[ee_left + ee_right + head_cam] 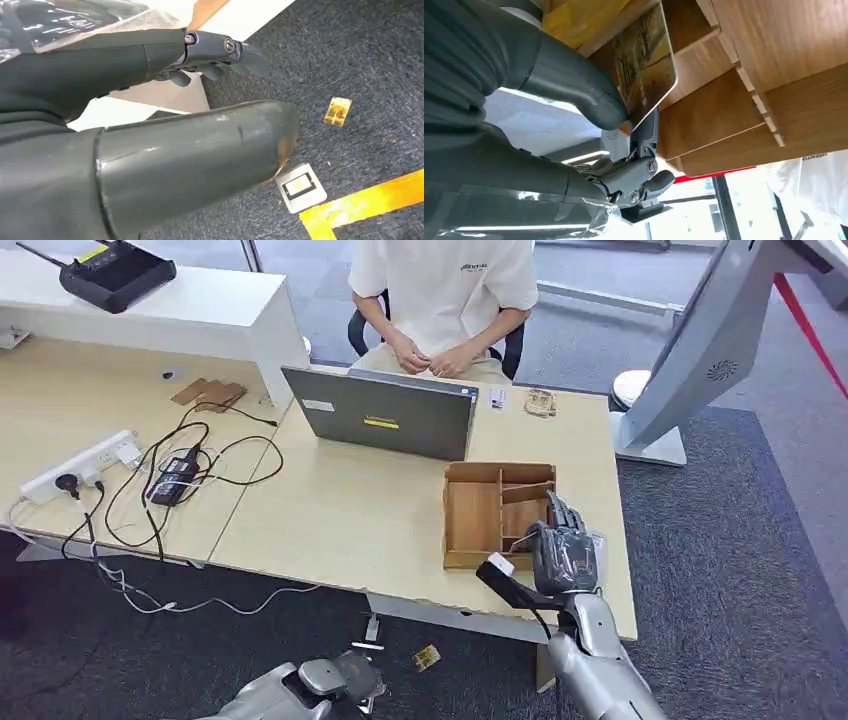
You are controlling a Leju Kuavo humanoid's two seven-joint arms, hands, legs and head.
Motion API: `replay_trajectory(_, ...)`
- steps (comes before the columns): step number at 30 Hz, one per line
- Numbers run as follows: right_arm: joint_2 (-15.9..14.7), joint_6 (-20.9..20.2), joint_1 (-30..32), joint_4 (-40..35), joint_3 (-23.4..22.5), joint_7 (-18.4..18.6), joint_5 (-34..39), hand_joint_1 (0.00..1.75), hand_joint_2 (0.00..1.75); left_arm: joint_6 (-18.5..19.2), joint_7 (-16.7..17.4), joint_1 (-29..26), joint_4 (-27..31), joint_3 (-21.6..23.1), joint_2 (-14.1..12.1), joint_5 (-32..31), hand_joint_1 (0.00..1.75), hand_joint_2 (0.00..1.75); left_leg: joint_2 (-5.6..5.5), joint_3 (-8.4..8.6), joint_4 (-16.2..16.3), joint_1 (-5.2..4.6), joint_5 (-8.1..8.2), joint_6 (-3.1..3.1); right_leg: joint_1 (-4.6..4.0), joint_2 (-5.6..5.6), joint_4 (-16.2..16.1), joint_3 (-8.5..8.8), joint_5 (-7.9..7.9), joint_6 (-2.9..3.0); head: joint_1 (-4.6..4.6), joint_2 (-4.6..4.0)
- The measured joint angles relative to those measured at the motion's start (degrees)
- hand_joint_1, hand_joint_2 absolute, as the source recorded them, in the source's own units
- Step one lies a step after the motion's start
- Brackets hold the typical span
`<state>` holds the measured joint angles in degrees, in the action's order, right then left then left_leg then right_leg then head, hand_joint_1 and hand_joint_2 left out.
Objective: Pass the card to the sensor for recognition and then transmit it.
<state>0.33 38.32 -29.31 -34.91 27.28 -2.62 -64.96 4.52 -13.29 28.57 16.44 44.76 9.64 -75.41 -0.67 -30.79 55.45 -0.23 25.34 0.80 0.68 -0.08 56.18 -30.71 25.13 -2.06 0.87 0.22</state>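
A card [644, 65] with a brown-gold picture is pinched between the thumb [574, 90] and a finger of my right hand [549, 100], just at the open wooden divider box [734, 60]. From the head view my right hand [566, 550] sits at the near right corner of that box [470, 515], and the card is hidden behind the hand. My left hand [320, 685] hangs below the table edge; the left wrist view has it [150, 125] with fingers extended and nothing in it. A small white device [497, 397] lies on the table just right of the laptop.
A grey laptop [385, 415] stands behind the box, and a person [445, 290] sits facing it. A power strip [80, 465] and cables lie at the left. A white stand [700, 350] rises at the right. On the carpet lie a gold scrap [338, 111], a white tag [301, 187] and yellow tape [370, 200].
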Motion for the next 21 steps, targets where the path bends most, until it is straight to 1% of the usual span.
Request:
replay_trajectory(16, 0.4, 0.0, 0.2, 0.0, -0.9, 0.4, -0.6, 1.75, 1.75, -0.3, -0.4, 0.0, 0.0, 0.0, 0.2, -0.2, 0.0, 0.0, 0.02, 0.05, 0.0, 0.0, -0.01, -0.01, 0.0, 0.0, 0.0, 0.04, 0.0, 0.0, 0.0, 0.0)
replay_trajectory(17, 0.5, 0.0, 0.2, 0.0, -1.0, 0.1, -0.6, 1.75, 1.75, -0.3, -0.4, 0.0, 0.0, 0.0, 0.2, -0.2, 0.0, 0.0, 0.01, 0.05, 0.0, 0.0, -0.01, -0.01, 0.0, 0.0, 0.0, 0.04, 0.0, 0.0, 0.0, 0.0)
replay_trajectory(21, 0.5, 0.0, 0.1, -0.7, -3.0, -3.2, -0.8, 1.75, 1.75, -0.3, -0.6, 0.0, 0.0, 0.0, 0.2, -0.3, 0.0, 0.0, 0.01, 0.03, 0.0, 0.0, -0.01, -0.01, 0.0, 0.0, 0.0, 0.04, -0.02, 0.01, 0.0, 0.0)
